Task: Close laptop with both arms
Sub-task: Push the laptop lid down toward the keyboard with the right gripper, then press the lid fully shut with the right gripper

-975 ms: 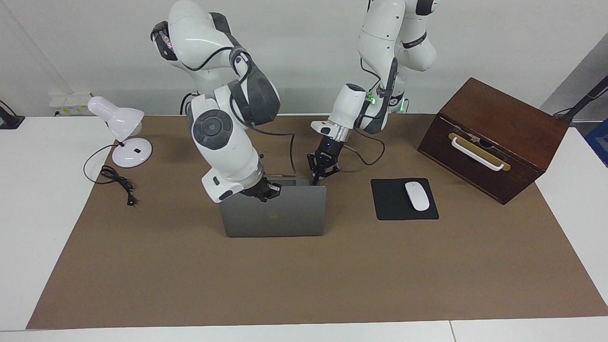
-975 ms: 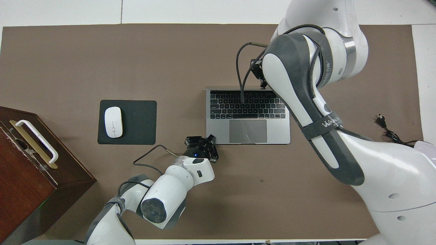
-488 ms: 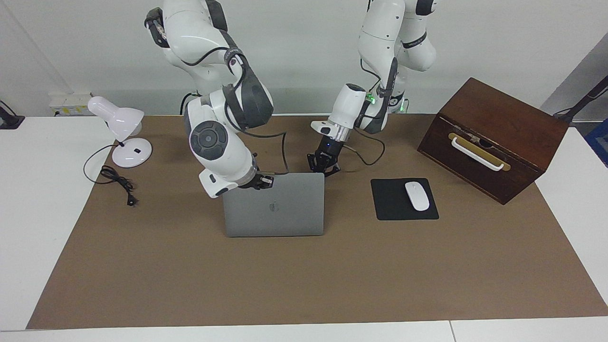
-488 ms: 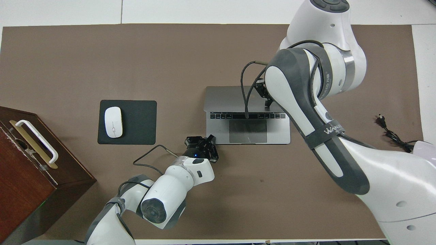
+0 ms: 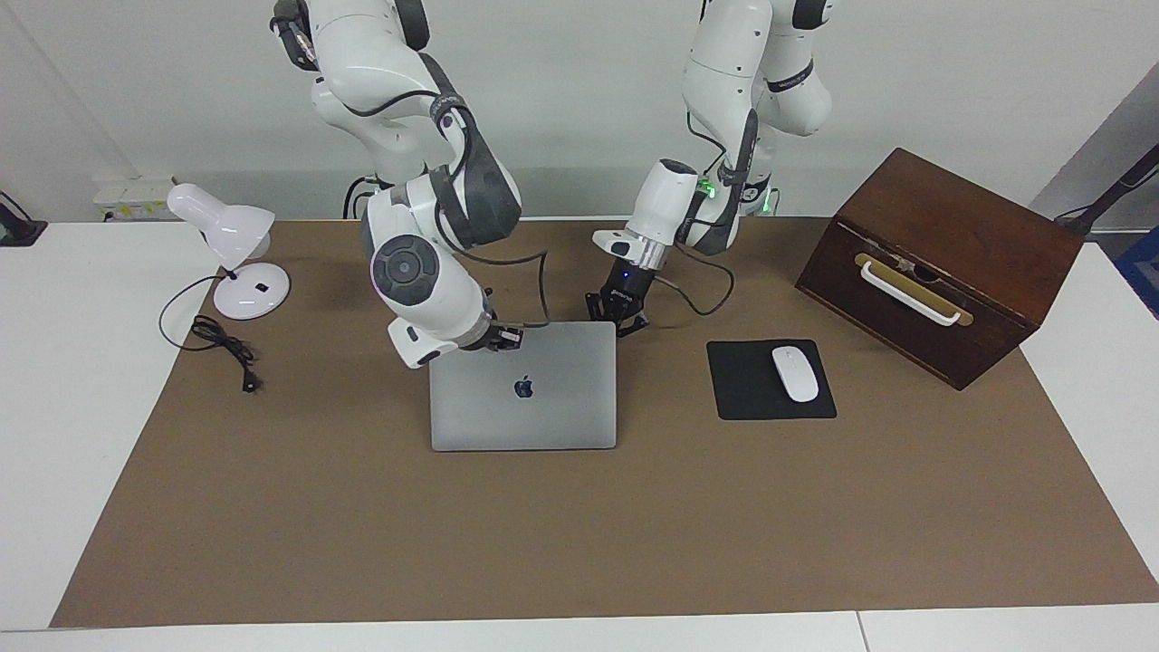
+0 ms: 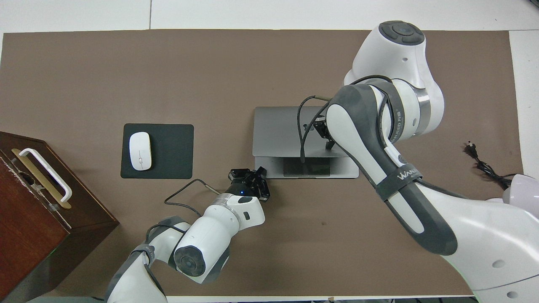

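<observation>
The silver-grey laptop sits mid-table with its lid tilted low over the base, apple logo up. Only a strip of trackpad and palm rest shows under the lid's edge; the keys are hidden. My right gripper is shut and rests on the lid near its free edge, toward the right arm's end, and shows partly under the forearm as right gripper. My left gripper is shut, its tips at the base's corner nearest the robots, at the left arm's end, seen from above as left gripper.
A black mouse pad with a white mouse lies beside the laptop toward the left arm's end, with a wooden box further out that way. A white desk lamp and its cord stand at the right arm's end.
The lid has swung down from about upright to nearly flat, the right gripper riding down on it toward the robots. The left gripper has stayed at the base's corner.
</observation>
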You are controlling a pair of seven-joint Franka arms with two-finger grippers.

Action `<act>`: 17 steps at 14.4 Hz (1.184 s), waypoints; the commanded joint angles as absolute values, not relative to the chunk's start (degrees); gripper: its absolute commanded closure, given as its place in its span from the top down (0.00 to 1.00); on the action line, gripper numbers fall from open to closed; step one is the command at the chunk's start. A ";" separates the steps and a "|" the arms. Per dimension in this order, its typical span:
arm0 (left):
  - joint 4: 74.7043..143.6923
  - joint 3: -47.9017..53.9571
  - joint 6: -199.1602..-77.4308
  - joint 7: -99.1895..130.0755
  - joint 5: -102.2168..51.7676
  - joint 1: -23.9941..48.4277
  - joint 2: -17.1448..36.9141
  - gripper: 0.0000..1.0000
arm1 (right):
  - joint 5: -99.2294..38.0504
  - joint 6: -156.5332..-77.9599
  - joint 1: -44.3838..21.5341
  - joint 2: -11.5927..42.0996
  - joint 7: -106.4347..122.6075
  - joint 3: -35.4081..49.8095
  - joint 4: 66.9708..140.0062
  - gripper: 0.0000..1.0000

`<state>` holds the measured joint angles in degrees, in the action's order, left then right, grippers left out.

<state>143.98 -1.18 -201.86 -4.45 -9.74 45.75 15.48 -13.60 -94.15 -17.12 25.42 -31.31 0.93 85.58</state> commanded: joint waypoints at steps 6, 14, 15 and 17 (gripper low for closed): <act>147.83 -2.02 -200.65 -5.54 -10.02 47.55 17.31 0.00 | -15.21 -103.00 -16.96 19.25 -30.76 1.05 99.49 0.00; 147.83 -2.02 -200.65 -5.98 -10.02 47.55 17.58 0.00 | -15.21 -108.10 -17.49 19.51 -30.94 1.05 103.09 0.00; 147.83 -2.02 -200.65 -5.98 -10.02 47.64 17.58 0.00 | -15.29 -108.54 -17.49 19.42 -30.94 1.05 103.44 0.00; 147.75 -2.02 -200.65 -5.98 -10.02 47.55 17.58 0.00 | -15.29 -108.81 -17.49 19.42 -30.94 1.05 103.62 0.00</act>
